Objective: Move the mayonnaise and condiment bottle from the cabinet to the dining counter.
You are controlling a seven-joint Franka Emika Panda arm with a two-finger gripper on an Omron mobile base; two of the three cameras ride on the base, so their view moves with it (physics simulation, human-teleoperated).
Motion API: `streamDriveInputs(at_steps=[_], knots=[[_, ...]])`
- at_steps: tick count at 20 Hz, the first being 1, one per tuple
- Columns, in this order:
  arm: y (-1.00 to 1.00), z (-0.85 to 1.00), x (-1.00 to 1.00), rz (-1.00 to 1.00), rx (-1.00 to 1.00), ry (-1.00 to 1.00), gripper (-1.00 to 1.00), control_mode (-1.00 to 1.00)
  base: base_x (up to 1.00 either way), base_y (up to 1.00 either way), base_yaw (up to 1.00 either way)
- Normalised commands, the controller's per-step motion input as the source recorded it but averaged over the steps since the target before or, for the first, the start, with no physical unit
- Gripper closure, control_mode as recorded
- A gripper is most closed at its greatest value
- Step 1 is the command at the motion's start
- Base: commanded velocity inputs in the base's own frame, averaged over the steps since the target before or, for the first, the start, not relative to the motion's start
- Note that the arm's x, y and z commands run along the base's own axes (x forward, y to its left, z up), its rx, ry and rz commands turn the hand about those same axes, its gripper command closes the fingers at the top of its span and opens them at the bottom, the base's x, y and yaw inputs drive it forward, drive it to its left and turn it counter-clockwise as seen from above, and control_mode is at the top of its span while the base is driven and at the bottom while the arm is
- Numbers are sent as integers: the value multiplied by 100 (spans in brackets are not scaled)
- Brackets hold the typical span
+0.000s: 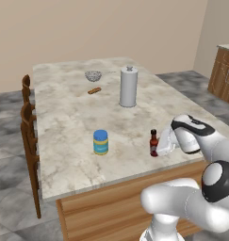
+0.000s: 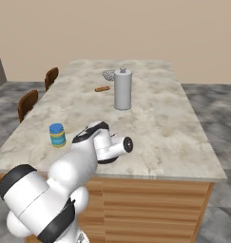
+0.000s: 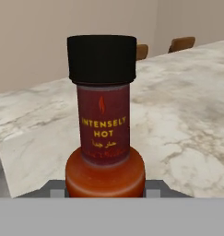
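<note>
Our claw (image 1: 159,147) grips the bottle (image 1: 154,143), standing right of the jar (image 1: 101,142) on the table (image 1: 69,117); we should release gently, then back straight off.

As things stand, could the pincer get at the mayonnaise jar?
Probably yes: the mayonnaise jar stands alone on the dining counter near the front edge, but the pincer is at the condiment bottle and would need to leave it first.

on large beige marble-veined dining counter (image 1: 69,117): short blue-lidded mayonnaise jar (image 1: 101,142) | small reddish-brown condiment bottle (image 1: 154,143) to its right | tall grey knob-topped cylinder (image 1: 128,86) behind both
</note>
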Motion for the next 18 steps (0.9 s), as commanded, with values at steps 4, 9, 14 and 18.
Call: streamDriveInputs(at_steps=[4, 9, 14, 18], knots=[[-2, -19, 14, 0, 5, 0, 100, -100, 0, 0, 0], [0, -2, 2, 0, 0, 1, 100, -100, 0, 0, 0], [0, 0, 0, 0, 0, 1, 100, -100, 0, 0, 0], [0, -2, 0, 0, 0, 0, 100, -100, 0, 0, 0]])
